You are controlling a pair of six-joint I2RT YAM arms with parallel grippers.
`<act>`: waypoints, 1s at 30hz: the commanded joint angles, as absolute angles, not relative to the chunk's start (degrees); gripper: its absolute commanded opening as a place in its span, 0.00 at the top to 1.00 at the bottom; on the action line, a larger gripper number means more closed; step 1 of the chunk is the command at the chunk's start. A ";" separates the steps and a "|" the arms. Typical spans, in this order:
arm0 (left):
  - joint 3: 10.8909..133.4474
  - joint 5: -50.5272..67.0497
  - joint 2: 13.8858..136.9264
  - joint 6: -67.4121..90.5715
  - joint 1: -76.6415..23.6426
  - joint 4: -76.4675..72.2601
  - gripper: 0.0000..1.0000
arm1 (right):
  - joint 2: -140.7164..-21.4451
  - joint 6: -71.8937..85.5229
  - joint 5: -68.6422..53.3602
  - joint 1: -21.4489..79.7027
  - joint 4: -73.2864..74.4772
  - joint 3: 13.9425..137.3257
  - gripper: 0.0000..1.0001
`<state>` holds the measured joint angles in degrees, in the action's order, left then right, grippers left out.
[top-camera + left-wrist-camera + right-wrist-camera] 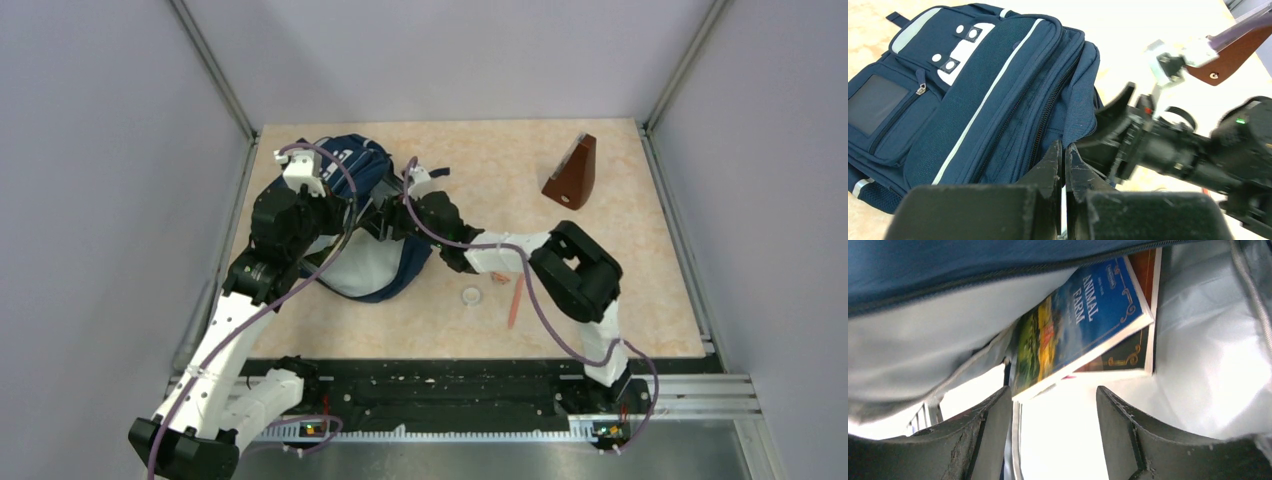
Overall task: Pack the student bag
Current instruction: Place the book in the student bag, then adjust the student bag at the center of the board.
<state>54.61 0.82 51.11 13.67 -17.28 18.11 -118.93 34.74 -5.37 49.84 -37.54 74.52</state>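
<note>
The student bag (375, 265) is a navy backpack lying at the left of the table, front pockets showing in the left wrist view (973, 90). My left gripper (1064, 150) is shut on the fabric edge of the bag's main opening and holds it up; it also shows from above (358, 212). My right gripper (1053, 400) is open and reaches inside the bag, over its pale lining, holding nothing. Inside, against the grey lining (1208, 340), lie an "Animal Farm" book (1078, 325) and a dark book with gold ornament (1133, 352).
A brown wedge-shaped object (572, 172) stands at the back right of the table. An orange pen (515, 300) and a small clear round item (471, 296) lie near the front, right of the bag. My right arm (1168, 145) crosses close to my left gripper.
</note>
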 commanded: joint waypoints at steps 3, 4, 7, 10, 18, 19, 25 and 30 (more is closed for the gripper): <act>56.16 1.82 48.59 14.63 -17.40 10.73 1.00 | -101.05 26.80 -6.57 50.10 -33.63 62.60 0.38; 56.16 1.66 48.65 14.60 -17.40 10.72 1.00 | -98.75 26.20 -5.15 50.11 -31.42 61.05 0.37; 56.25 1.42 49.01 14.35 -17.40 10.89 1.00 | -93.37 24.49 -0.36 50.25 -22.90 58.20 0.37; 56.25 1.68 49.50 14.33 -17.38 10.94 1.00 | -90.02 23.89 5.58 50.51 -16.30 55.93 0.36; 56.16 1.89 49.90 14.33 -17.40 10.90 1.00 | -91.51 27.92 3.36 53.53 -14.60 53.95 0.35; 56.17 1.95 49.88 14.33 -17.40 10.90 1.00 | -92.47 29.33 1.02 54.00 -16.33 53.81 0.35; 56.23 2.79 49.71 14.72 -17.36 10.76 1.00 | -97.04 34.98 7.14 58.47 -15.56 55.17 0.34; 56.25 2.98 49.11 14.77 -17.40 10.72 1.00 | -98.05 38.84 15.94 61.60 -13.09 54.45 0.31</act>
<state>54.61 0.93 51.13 13.65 -17.28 18.15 -97.91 34.68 7.07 59.27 -13.78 53.93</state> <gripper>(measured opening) 0.020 0.668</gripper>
